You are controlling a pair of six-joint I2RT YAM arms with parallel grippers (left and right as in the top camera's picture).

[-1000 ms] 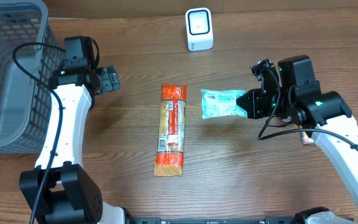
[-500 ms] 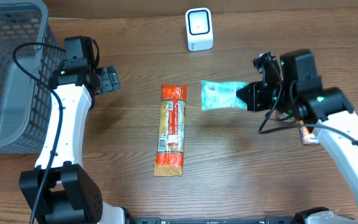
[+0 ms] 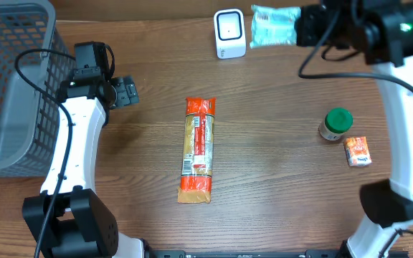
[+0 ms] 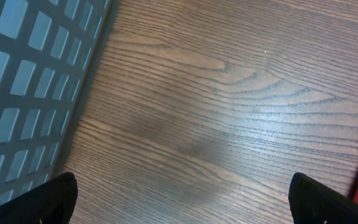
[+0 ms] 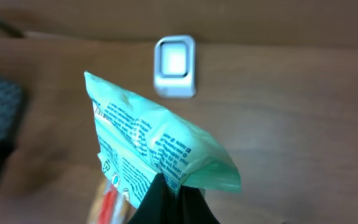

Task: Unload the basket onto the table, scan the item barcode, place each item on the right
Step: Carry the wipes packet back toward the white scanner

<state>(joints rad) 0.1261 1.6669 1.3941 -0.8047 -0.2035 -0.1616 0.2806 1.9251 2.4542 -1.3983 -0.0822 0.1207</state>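
My right gripper [image 3: 301,27] is shut on one end of a mint-green packet [image 3: 274,21], held up in the air just right of the white scanner [image 3: 229,34]. The right wrist view shows the packet [image 5: 148,146] pinched between the dark jaws of that gripper [image 5: 173,186], printed side toward the camera, with the scanner [image 5: 175,66] on the table beyond it. I cannot pick out a barcode. My left gripper [image 3: 127,92] stands open beside the basket, and nothing lies between the spread tips of this gripper [image 4: 182,199].
A grey mesh basket [image 3: 13,86] fills the far left, its wall [image 4: 30,81] close to my left gripper. A long orange packet [image 3: 198,149] lies mid-table. A green-lidded jar [image 3: 335,123] and a small orange box [image 3: 358,151] sit at the right.
The right arm has lifted the green packet up and toward the back of the table, from mid-table to beside the scanner. The jar and small box are now uncovered. The left arm is unmoved.
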